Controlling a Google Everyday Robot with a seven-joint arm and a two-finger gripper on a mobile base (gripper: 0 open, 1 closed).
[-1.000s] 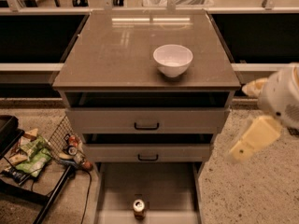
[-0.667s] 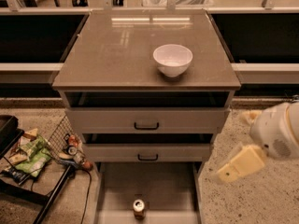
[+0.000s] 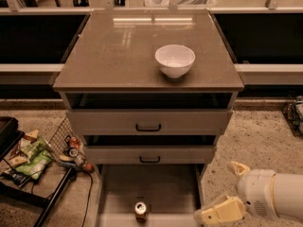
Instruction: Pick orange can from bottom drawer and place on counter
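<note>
The orange can (image 3: 140, 211) stands upright near the front edge of the open bottom drawer (image 3: 156, 186), a flat grey tray pulled out at floor level. The counter (image 3: 113, 56) is the glossy grey-brown top of the cabinet, with a white bowl (image 3: 174, 59) on its right half. My gripper (image 3: 228, 190) is low at the bottom right, just outside the drawer's right side and to the right of the can. Its two cream fingers (image 3: 218, 212) are spread apart and hold nothing.
Two upper drawers with black handles (image 3: 148, 127) (image 3: 149, 159) sit slightly open above the bottom one. A wire basket and litter (image 3: 33, 155) lie on the floor at the left. Speckled floor (image 3: 255, 136) stretches to the right of the cabinet.
My gripper has moved down and to the left, from beside the upper drawers to floor level next to the bottom drawer's right side. The can and bowl have not moved.
</note>
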